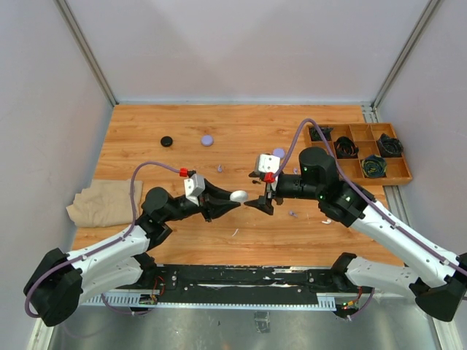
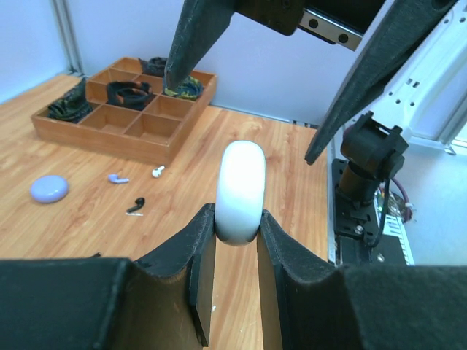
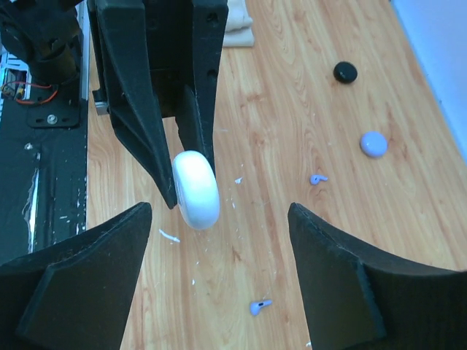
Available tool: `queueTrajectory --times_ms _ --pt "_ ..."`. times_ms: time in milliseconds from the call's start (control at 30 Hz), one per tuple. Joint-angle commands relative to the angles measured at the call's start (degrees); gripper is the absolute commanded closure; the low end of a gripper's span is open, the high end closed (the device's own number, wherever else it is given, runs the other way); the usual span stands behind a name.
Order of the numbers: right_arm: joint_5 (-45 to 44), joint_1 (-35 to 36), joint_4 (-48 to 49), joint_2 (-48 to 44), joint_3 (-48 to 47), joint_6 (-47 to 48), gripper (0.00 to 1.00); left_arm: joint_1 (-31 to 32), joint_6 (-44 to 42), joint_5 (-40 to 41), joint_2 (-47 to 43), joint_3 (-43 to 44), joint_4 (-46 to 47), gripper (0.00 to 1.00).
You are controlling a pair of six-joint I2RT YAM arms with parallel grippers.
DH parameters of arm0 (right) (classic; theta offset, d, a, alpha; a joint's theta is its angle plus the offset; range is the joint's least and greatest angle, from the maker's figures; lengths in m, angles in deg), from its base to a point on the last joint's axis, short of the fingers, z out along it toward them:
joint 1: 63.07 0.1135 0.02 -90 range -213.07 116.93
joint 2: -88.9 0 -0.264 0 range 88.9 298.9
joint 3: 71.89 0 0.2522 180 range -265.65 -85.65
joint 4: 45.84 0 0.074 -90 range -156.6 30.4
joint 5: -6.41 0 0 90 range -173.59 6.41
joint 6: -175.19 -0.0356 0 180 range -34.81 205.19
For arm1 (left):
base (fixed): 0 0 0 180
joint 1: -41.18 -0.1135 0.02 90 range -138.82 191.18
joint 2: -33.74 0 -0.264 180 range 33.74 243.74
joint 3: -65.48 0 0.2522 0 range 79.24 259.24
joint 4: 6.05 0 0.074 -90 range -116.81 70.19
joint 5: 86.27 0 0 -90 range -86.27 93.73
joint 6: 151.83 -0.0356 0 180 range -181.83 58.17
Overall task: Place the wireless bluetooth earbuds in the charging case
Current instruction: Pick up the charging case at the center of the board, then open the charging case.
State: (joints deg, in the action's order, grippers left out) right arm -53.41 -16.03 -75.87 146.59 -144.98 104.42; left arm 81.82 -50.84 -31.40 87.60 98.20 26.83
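L tool pinches white case midair, looks closed; R tool wide, empty, near it. Next, prob.: open case, fetch white bud off tabletop.

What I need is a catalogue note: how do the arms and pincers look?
The left arm and right arm have white shells with black joints. A purple cable loops along each. The left pincer and right pincer are black, two-pronged and tapered, each beside a white box with a red tab.
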Motion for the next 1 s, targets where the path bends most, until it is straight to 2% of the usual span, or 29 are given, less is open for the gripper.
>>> queueTrajectory --times_ms 0,333,967 --pt "-1.79 1.79 4.69 -0.18 0.78 -0.59 0.23 0.23 0.05 4.25 -1.52 -0.25 3.43 1.0" --pt "-6.29 2.78 8.67 1.16 1.95 -0.97 0.19 0.23 0.35 3.39 -1.14 -0.29 3.82 1.0" --pt "-13.06 3.33 9.24 0.1 2.45 -0.4 0.19 0.23 0.97 -1.53 0.14 0.56 3.81 1.0"
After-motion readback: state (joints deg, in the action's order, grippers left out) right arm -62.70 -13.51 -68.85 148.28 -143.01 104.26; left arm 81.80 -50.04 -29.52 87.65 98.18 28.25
